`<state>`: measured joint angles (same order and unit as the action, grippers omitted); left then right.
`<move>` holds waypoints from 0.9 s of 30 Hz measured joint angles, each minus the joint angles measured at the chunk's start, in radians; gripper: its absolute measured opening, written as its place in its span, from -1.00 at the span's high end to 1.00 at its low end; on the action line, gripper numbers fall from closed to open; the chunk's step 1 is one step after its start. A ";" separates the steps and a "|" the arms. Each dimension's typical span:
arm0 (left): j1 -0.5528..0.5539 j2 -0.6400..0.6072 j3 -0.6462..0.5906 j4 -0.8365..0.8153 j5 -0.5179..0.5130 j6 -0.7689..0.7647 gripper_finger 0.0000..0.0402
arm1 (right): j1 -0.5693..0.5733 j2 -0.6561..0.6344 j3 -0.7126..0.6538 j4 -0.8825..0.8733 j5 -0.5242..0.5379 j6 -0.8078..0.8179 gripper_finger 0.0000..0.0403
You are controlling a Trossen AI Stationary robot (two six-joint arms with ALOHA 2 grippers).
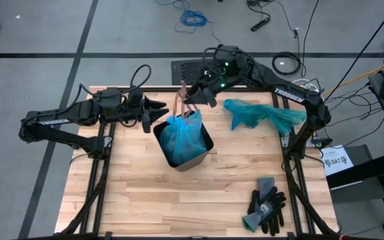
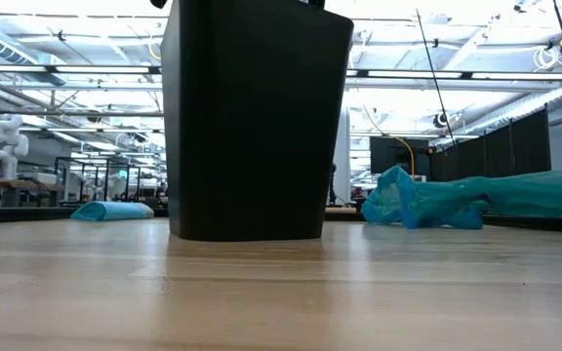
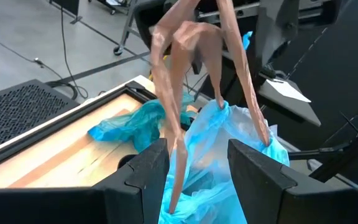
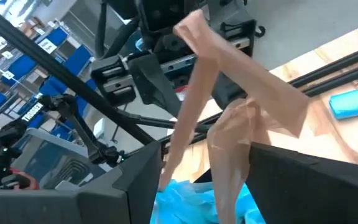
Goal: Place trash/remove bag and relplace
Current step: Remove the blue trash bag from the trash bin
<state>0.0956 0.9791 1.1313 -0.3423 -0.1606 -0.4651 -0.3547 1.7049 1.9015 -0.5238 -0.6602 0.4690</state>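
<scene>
Bin: black, square plastic bin (image 1: 199,157), table (image 1: 145,200) centre.
Bag: thin, crinkly pale-blue plastic liner (image 1: 181,135) bulging from bin.
Drawstring: long twisted brown loops, standing up from bag.
Right gripper (image 1: 191,100): fingers apart at drawstring, 12 o'clock of bin.
Left gripper (image 1: 153,115): fingers apart, short of drawstring, 10 o'clock.

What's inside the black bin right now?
The pale blue bag fills the bin, with brown drawstring loops rising from it toward the right gripper. Anything deeper is hidden by the bag.
</scene>
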 joint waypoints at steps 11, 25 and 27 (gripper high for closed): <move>0.000 0.000 0.000 0.000 -0.001 0.001 0.16 | 0.078 0.049 0.000 0.004 0.116 -0.016 0.01; -0.033 -0.024 -0.002 0.008 -0.045 -0.018 0.20 | 0.088 0.050 0.000 0.250 0.104 -0.059 0.99; -0.039 -0.043 -0.002 0.006 -0.058 -0.017 0.22 | 0.089 0.050 0.001 0.309 0.100 -0.024 1.00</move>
<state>0.0569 0.9358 1.1297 -0.3365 -0.2186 -0.4824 -0.2657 1.7550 1.9029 -0.2153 -0.5603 0.4449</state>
